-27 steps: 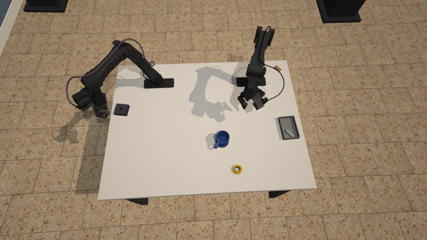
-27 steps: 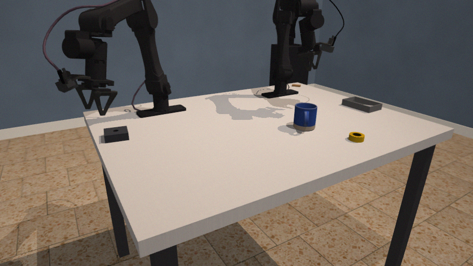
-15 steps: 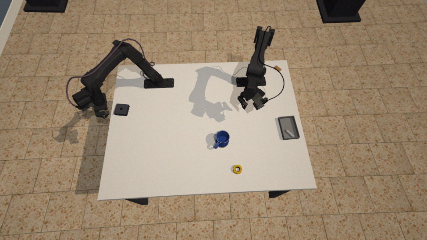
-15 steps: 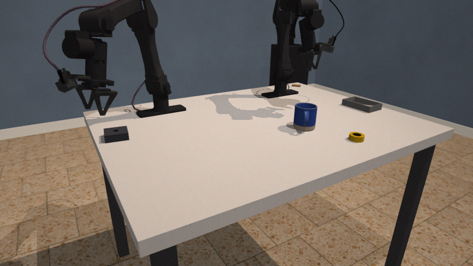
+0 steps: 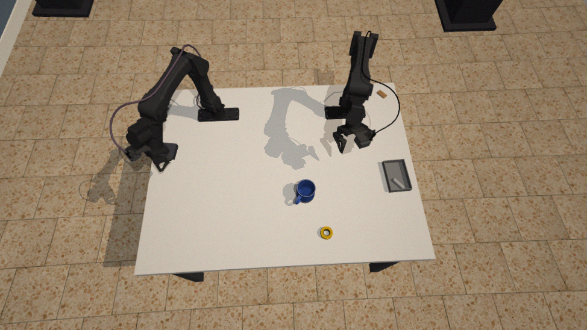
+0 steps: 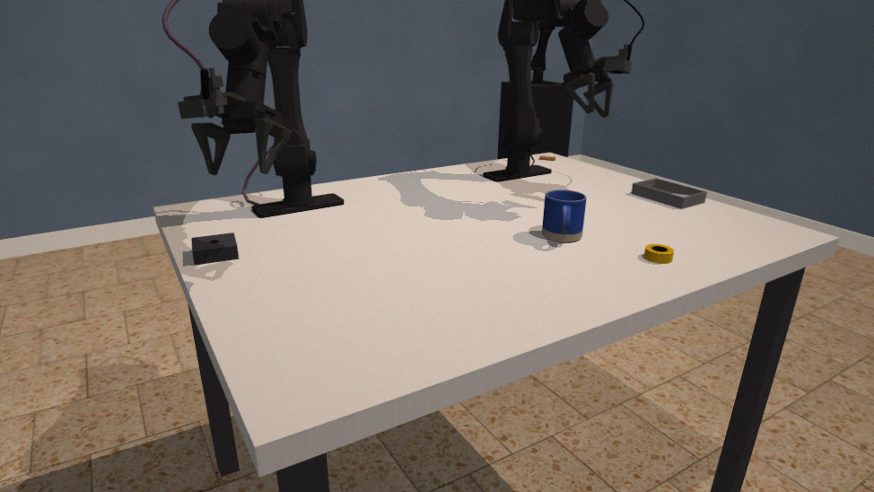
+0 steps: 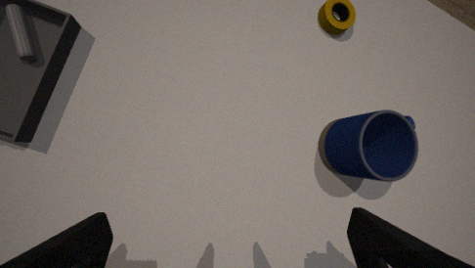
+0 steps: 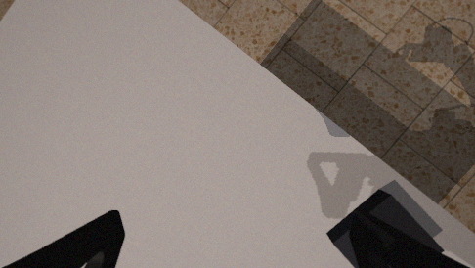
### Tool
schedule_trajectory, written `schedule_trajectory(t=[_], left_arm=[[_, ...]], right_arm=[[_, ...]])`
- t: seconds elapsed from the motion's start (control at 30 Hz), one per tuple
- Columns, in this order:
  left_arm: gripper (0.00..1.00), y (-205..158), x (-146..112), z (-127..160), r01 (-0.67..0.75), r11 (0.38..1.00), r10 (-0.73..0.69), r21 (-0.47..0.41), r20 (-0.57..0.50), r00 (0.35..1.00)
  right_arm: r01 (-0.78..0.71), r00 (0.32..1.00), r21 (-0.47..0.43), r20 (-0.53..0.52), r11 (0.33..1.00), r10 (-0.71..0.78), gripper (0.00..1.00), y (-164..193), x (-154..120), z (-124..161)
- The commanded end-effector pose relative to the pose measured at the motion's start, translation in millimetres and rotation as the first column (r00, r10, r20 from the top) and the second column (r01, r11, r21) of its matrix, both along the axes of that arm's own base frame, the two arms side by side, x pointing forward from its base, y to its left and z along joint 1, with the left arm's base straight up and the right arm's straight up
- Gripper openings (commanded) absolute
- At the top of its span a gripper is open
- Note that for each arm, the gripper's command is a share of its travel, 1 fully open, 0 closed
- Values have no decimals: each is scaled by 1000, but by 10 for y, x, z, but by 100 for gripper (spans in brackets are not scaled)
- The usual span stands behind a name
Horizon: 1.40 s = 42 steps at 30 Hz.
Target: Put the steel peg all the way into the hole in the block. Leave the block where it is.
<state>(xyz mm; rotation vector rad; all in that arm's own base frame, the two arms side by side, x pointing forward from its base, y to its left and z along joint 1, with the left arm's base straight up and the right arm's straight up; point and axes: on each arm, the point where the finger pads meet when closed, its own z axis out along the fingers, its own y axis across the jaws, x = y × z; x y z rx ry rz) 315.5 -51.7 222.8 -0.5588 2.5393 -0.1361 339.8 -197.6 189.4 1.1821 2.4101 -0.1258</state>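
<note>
- White rectangular table: carries everything; the blue mug is the landmark.
- Left gripper, right gripper: both spread wide, holding nothing.
- Shallow grey rectangular tray: well apart from the mug, on the left arm's side.
- Black square block with round hole: well apart from the mug, opposite side; avoid nudging it.
- Silver cylindrical steel peg: lying in the tray, mugward of its outer wall. Likely step: left gripper descends, fingers astride its length, clear of the walls, then lifts straight.

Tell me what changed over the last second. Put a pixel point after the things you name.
The right jaws (image 5: pixel 162 164) (image 6: pixel 238 171) moved inward from beyond the table's side toward the block (image 5: pixel 171 150) (image 6: pixel 214 251) (image 8: pixel 398 215); the left jaws (image 5: pixel 349 147) (image 6: pixel 598 113) shifted slightly. Nothing was gripped. Peg (image 5: pixel 398 182) (image 7: pixel 21 33), mug (image 5: pixel 305 190) (image 6: pixel 563 214) (image 7: pixel 349 145) and block stayed put.
</note>
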Motion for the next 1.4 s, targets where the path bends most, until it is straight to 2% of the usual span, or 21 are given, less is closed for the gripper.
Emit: schedule_trajectory(t=[0.0, 0.03, 0.07, 0.1, 0.2, 0.23, 0.3, 0.37, 0.47, 0.57, 0.87, 0.9, 0.97, 1.37], left_arm=[[100, 77, 539, 504, 115, 992, -123, 44, 333, 935], [100, 114, 586, 614, 123, 990, -139, 67, 382, 914], [100, 114, 586, 614, 138, 987, -159, 80, 428, 890], [100, 114, 586, 614, 140, 987, -162, 82, 434, 886], [100, 118, 591, 626, 141, 986, -164, 85, 440, 883], [100, 148, 621, 711, 144, 984, -178, 107, 476, 861], [100, 295, 702, 1122, 130, 968, -236, 213, 612, 755], [100, 438, 691, 1518, 97, 957, -257, 274, 640, 724], [100, 513, 648, 1683, 62, 934, -306, 351, 700, 645], [100, 550, 622, 1837, 12, 908, -363, 419, 772, 521], [100, 550, 673, 1772, 17, 906, -367, 422, 766, 527], [100, 550, 663, 1856, 10, 906, -367, 423, 775, 514], [100, 550, 661, 1877, 8, 906, -367, 423, 777, 511], [100, 543, 661, 1877, 10, 908, -365, 418, 779, 510]], right_arm=[[-170, 949, -202, 229, 965, 215, 100, 372, 573, 665], [-205, 921, -249, 278, 947, 273, 100, 511, 652, 901], [-227, 890, -300, 324, 927, 322, 100, 525, 613, 1004], [-235, 858, -354, 362, 905, 364, 100, 485, 596, 994], [-243, 847, -369, 369, 897, 382, 100, 505, 590, 950], [-268, 825, -392, 379, 880, 420, 100, 625, 603, 962], [-320, 683, -517, 454, 794, 571, 100, 1196, 656, 1425], [-328, 628, -555, 477, 764, 615, 100, 1588, 582, 1769], [-351, 498, -630, 501, 693, 707, 100, 1922, 445, 2051], [-275, 348, -732, 529, 623, 774, 100, 2001, 378, 2170], [-284, 352, -731, 523, 621, 776, 100, 2001, 430, 2105], [-284, 352, -731, 523, 621, 776, 100, 2001, 430, 2105], [-269, 341, -737, 530, 621, 776, 100, 2001, 418, 2210], [-269, 341, -736, 531, 622, 776, 100, 2001, 418, 2210]])
